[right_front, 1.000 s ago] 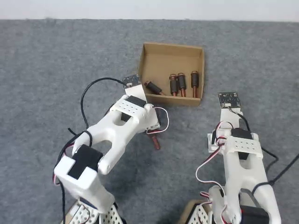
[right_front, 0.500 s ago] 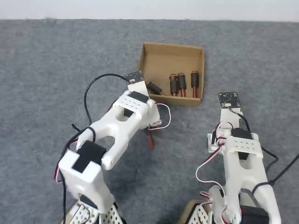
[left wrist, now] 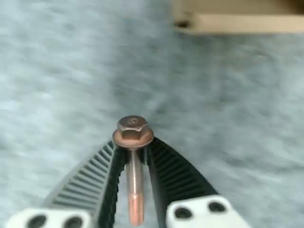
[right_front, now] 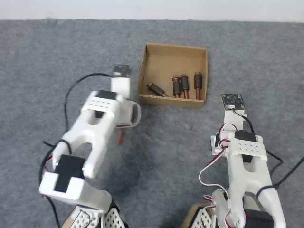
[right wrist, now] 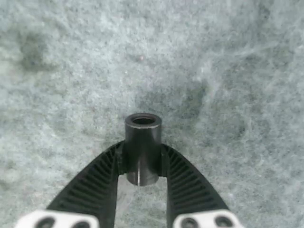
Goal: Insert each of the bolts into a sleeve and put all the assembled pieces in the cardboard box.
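Note:
My left gripper [left wrist: 134, 156] is shut on a copper bolt [left wrist: 133, 164], hex head outward, over the grey carpet. From above, that bolt [right_front: 118, 137] pokes out under the left arm, left of the cardboard box [right_front: 142, 64]. The box [left wrist: 237, 21] edge also appears past the bolt. My right gripper [right wrist: 141, 161] is shut on a black sleeve [right wrist: 142, 148], its open bore facing outward. The right arm [right_front: 244, 156] stands at the lower right, below the box. Inside the box lie several assembled pieces [right_front: 185, 85].
Grey carpet [right_front: 47, 57] covers the whole table, with a white wall strip along the far edge. Cables loop from both arms. Open floor lies left of the box and between the two arms.
The left arm has swung left with the bolt, away from the box's front left corner. The right arm has stayed still.

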